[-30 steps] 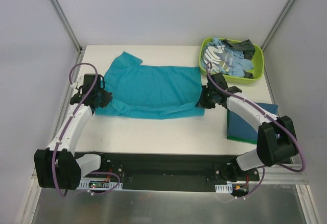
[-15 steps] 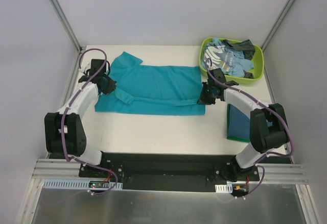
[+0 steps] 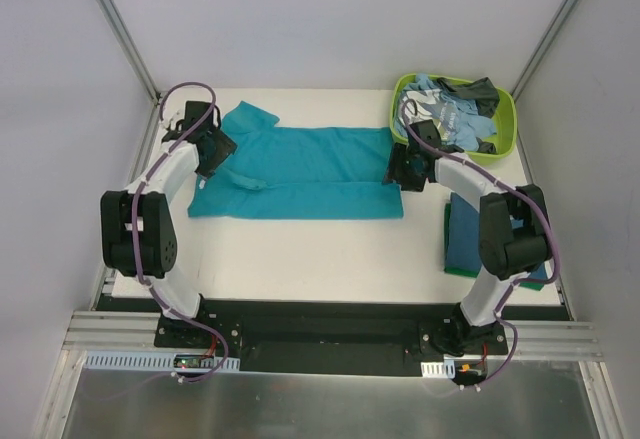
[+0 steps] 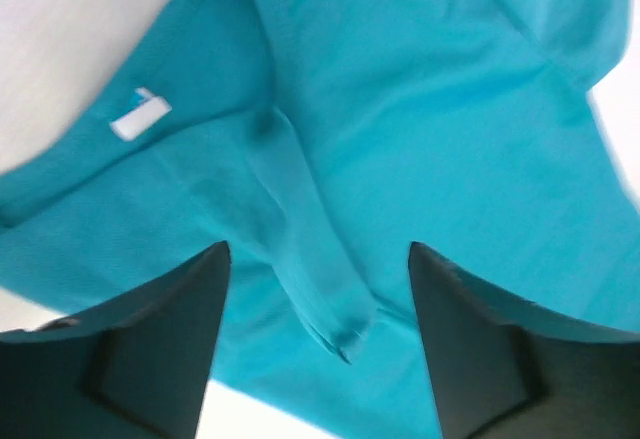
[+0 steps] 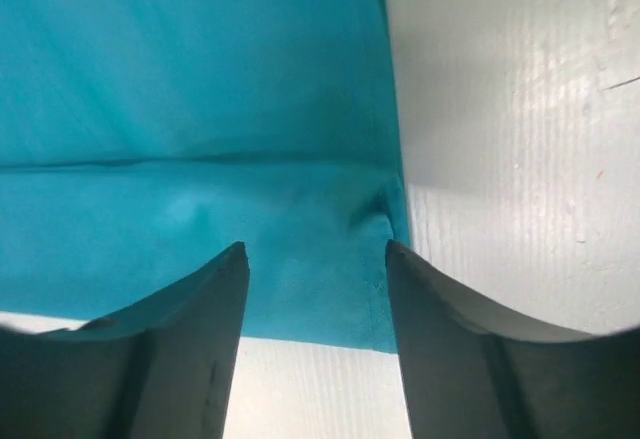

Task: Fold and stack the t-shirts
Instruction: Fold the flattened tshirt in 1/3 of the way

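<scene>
A bright teal t-shirt (image 3: 310, 174) lies flat across the middle of the table, its near edge folded up over itself into a long band. My left gripper (image 3: 212, 154) hovers over its left end by the sleeve, open. In the left wrist view the left gripper (image 4: 318, 249) has nothing between its fingers, and a sleeve hem (image 4: 340, 334) and the white neck label (image 4: 140, 117) lie beneath it. My right gripper (image 3: 403, 171) stands open over the right end. In the right wrist view the right gripper (image 5: 315, 249) is just above the shirt's folded corner (image 5: 385, 209).
A lime-green tub (image 3: 512, 114) at the back right holds light blue printed and dark grey t-shirts (image 3: 450, 114). A folded dark blue-teal shirt on a green one (image 3: 465, 244) lies at the right edge, beside the right arm. White walls and metal posts close in the table.
Both grippers carried the shirt's near edge toward the back, laying it over the rest. Both then opened and let the cloth go.
</scene>
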Action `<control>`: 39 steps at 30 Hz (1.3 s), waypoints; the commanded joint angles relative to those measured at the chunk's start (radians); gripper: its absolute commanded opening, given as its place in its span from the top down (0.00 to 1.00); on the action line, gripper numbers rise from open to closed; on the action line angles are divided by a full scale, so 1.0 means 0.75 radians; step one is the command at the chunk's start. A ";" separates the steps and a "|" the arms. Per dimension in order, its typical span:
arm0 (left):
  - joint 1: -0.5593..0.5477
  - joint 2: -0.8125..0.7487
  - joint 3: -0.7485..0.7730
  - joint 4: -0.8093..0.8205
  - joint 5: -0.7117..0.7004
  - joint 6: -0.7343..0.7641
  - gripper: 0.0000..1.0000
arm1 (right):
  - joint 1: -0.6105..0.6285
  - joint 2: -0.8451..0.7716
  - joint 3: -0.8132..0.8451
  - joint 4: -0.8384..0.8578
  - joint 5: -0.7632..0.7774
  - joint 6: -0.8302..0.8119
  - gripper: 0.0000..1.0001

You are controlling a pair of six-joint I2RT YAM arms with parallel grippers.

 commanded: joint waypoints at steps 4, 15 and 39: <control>0.017 -0.002 0.136 -0.029 0.076 0.110 0.01 | 0.002 -0.117 0.046 -0.024 -0.091 -0.098 0.14; 0.019 0.024 -0.071 -0.018 0.209 0.127 0.01 | 0.119 0.040 0.025 0.047 -0.278 -0.128 0.04; 0.027 -0.988 -1.146 -0.071 0.223 -0.061 0.01 | 0.092 -0.579 -0.791 0.068 -0.274 -0.114 0.04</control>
